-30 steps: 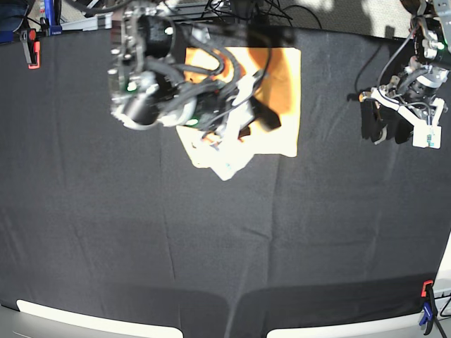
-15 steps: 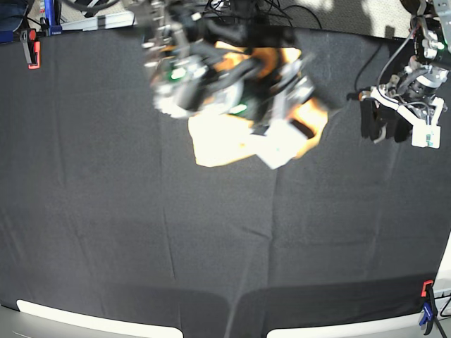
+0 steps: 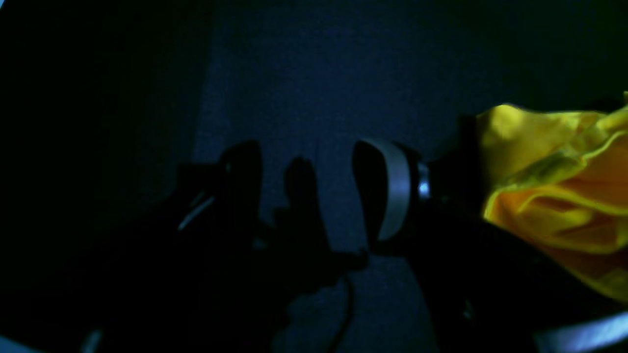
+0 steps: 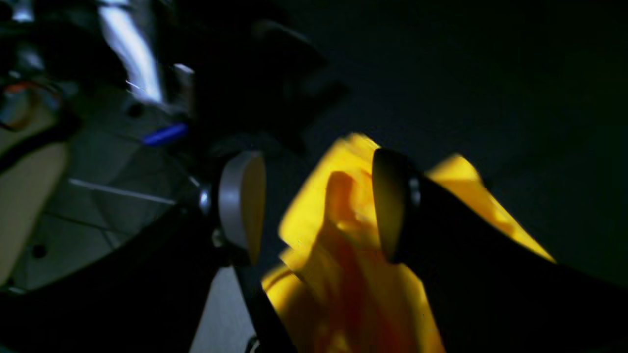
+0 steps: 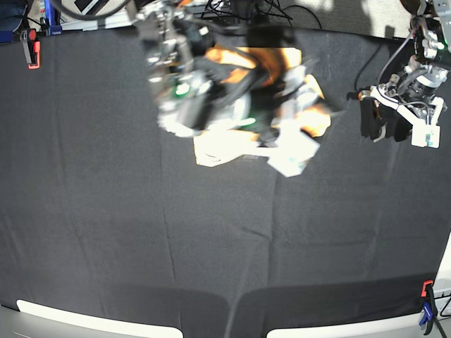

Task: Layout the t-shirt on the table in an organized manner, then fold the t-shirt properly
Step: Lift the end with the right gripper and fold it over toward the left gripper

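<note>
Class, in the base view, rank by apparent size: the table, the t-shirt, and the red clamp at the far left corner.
1. table, filling nearly the whole view
2. t-shirt, partly hidden by the right arm
3. red clamp, clearly the smallest

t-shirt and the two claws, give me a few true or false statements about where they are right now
1. The t-shirt lies near the far edge of the table. True.
2. The left claw grips the shirt. False: nothing lies between its fingers, and the shirt sits off to one side of it.
3. The right arm hangs over the shirt in the base view. True: its blurred body covers much of the fabric.
4. The shirt is spread flat with both sleeves out. False: it is bunched and creased.
5. The right claw is open above the yellow fabric. True: the fabric lies beyond its pads, not between them.
6. The table cover is white. False: it is black cloth.
</note>
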`<state>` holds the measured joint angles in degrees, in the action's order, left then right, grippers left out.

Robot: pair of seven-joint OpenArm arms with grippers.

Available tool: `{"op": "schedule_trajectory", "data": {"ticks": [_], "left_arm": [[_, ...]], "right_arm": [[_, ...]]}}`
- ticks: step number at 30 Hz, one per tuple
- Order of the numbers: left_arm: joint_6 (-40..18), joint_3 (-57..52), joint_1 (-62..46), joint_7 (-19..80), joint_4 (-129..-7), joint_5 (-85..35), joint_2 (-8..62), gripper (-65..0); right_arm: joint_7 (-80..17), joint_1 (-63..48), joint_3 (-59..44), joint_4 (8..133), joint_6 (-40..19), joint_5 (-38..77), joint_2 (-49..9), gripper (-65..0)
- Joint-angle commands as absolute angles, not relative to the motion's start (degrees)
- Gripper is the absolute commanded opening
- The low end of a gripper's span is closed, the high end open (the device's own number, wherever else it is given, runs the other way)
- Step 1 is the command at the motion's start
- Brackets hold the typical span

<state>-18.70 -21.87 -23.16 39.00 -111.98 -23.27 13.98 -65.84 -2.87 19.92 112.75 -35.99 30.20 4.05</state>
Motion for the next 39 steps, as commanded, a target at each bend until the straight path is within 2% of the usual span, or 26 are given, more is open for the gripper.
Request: {"op": "schedule_trajectory", "data": {"ticks": [1,9,16,22,24,28,29,31,35,39], "left_arm": [[-19.11,-22.13,-23.03,37.58,-112.84,-23.42,14.48,-34.5],[-19.11,-22.13,-23.03,37.26,-112.81,-23.49,14.48,-34.5],[-19.09,-22.13,-23.03,37.54,-112.81,-23.66,14.48,-34.5],[-19.09,-22.13,-23.03,37.69,-112.81,-23.68,14.46,-34.5],[-19.09,-22.13,-23.03,37.69,-112.81,-23.66,14.48,-34.5],[-19.09,-22.13,-23.03,37.65,-112.84,-23.66,14.48,-34.5],[-19.09,-22.13,-23.0,37.63,-112.81,-23.64,14.48,-34.5],[-19.09,-22.13,-23.03,37.58,-112.81,-23.64,14.48,-34.5],[-19.09,-22.13,-23.03,37.19,-112.81,-23.64,14.48,-34.5],[-19.09,-22.13,-23.03,37.21,-112.81,-23.64,14.48,-34.5]], "right_arm": [[-64.29,-2.39,18.92,114.8,-35.97,32.32,3.42,-31.4],[-64.29,-8.16,15.77,121.84,-35.99,33.19,-4.43,-31.4],[-64.29,-8.45,16.38,121.34,-36.01,33.17,-4.6,-31.4],[-63.81,-7.79,19.16,115.77,-36.03,33.04,-4.6,-31.7],[-63.68,-6.81,20.43,114.8,-36.03,32.21,-4.58,-36.2],[-63.72,-5.04,22.92,114.89,-36.05,31.94,-4.58,-60.6],[-63.75,-4.91,23.7,115.11,-36.25,31.92,-4.58,-65.0],[-63.75,-4.93,25.87,116.25,-38.02,32.38,-4.58,-65.0],[-61.47,-4.93,30.76,117.78,-38.17,37.32,-4.4,-65.0],[-60.82,-4.95,35.0,117.73,-38.44,36.71,-3.18,-65.0]]}}
